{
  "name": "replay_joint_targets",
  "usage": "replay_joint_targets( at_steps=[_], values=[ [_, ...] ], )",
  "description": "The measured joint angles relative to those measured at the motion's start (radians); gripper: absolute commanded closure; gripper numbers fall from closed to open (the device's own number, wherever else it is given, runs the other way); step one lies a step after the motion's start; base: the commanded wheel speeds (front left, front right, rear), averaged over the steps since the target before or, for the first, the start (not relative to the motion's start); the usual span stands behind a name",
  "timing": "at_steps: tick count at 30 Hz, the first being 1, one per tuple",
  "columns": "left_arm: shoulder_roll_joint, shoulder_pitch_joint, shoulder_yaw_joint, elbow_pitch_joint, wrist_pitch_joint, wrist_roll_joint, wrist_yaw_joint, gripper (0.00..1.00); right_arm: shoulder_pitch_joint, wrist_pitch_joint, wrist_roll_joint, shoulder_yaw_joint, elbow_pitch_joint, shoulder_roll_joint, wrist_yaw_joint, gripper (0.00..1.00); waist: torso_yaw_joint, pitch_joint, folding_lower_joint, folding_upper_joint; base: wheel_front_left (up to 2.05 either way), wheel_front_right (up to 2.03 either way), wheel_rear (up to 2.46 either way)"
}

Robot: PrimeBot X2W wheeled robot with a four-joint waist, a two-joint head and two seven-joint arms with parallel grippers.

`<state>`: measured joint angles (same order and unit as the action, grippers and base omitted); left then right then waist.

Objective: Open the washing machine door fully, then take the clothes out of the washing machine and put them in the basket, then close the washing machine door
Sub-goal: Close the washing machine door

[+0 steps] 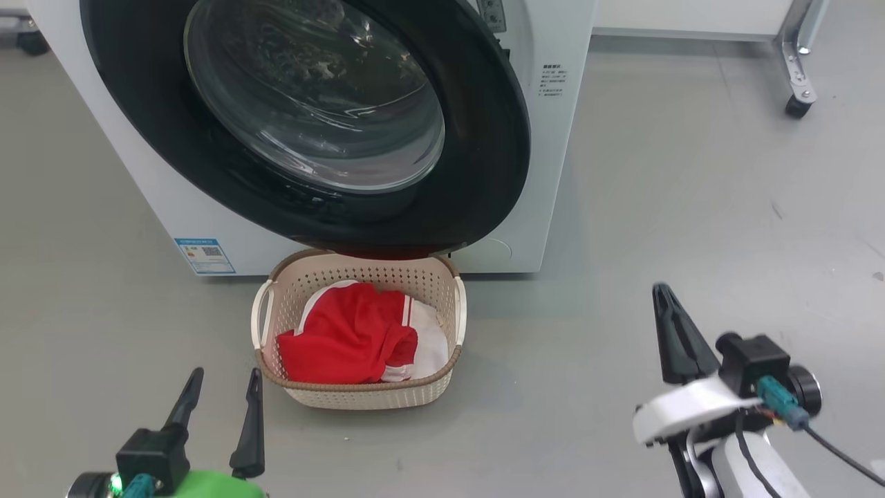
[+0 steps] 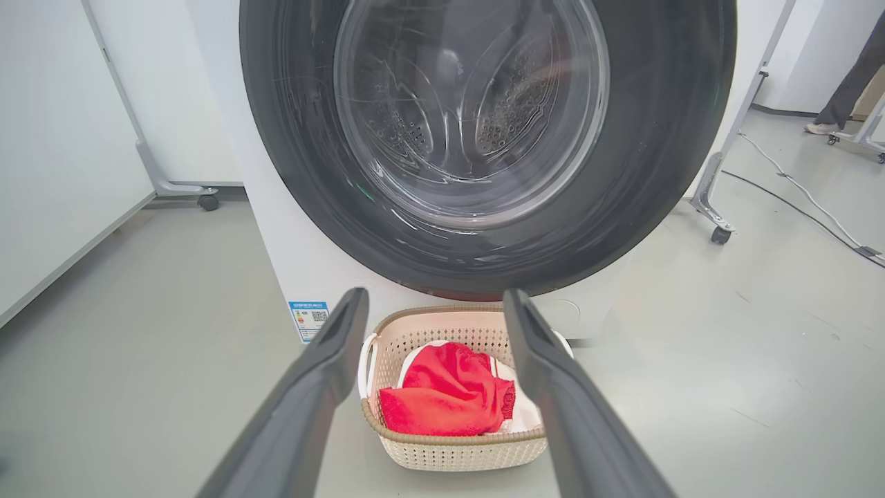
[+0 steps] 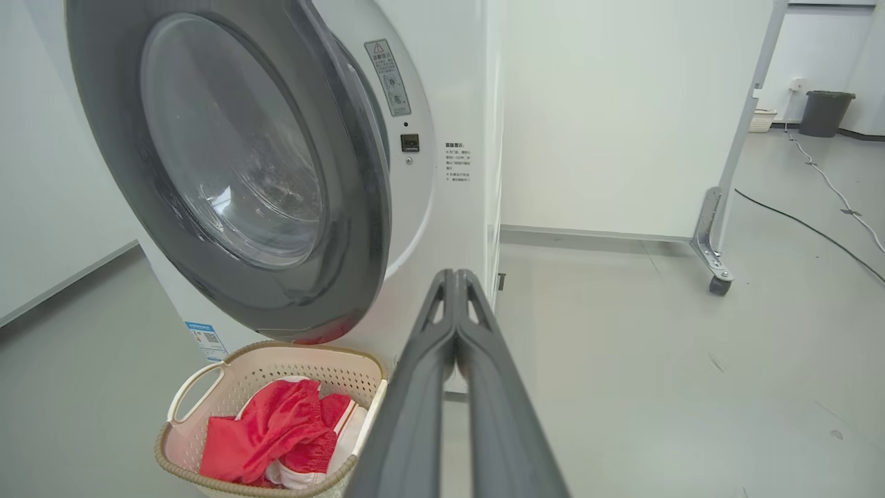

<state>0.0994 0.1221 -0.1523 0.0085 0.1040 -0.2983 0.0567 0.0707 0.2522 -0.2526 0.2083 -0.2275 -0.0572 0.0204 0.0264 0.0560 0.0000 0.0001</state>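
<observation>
The washing machine door (image 1: 484,138) hangs ajar over the front of the white washing machine (image 1: 560,138); the right wrist view shows a gap between the door (image 3: 110,138) and the machine (image 3: 449,83). Below it the cream basket (image 1: 366,398) sits on the floor, holding red clothes (image 1: 346,339) with white panels. My left gripper (image 1: 227,377) is open at the lower left, short of the basket (image 2: 463,453) and clothes (image 2: 449,394). My right gripper (image 1: 662,287) is shut on nothing, out to the right of the basket (image 3: 325,373) and clothes (image 3: 269,429).
A wheeled metal stand leg (image 1: 798,104) stands on the grey floor right of the machine. White panels flank the machine. A cable (image 2: 795,194) runs across the floor at the right, near a person's leg (image 2: 850,76). A dark bin (image 3: 826,111) stands far back.
</observation>
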Motion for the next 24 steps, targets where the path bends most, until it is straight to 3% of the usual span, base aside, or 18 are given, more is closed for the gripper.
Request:
replay_joint_targets(
  at_steps=[12, 24],
  values=[
    [-0.012, -0.088, -0.026, -0.024, 0.008, 0.001, -0.013, 0.0, 0.264, -0.033, 0.029, 0.091, -0.021, -0.004, -0.08, 1.0, 0.054, 0.093, 0.0, 0.0, 0.0, 0.0, 0.0],
    [-0.028, -0.199, -0.063, -0.024, 0.038, -0.001, -0.044, 0.0, 0.523, -0.069, 0.045, 0.096, -0.059, -0.008, -0.093, 1.0, 0.127, 0.212, 0.0, -0.0001, 0.0, 0.0, 0.0]
  ],
)
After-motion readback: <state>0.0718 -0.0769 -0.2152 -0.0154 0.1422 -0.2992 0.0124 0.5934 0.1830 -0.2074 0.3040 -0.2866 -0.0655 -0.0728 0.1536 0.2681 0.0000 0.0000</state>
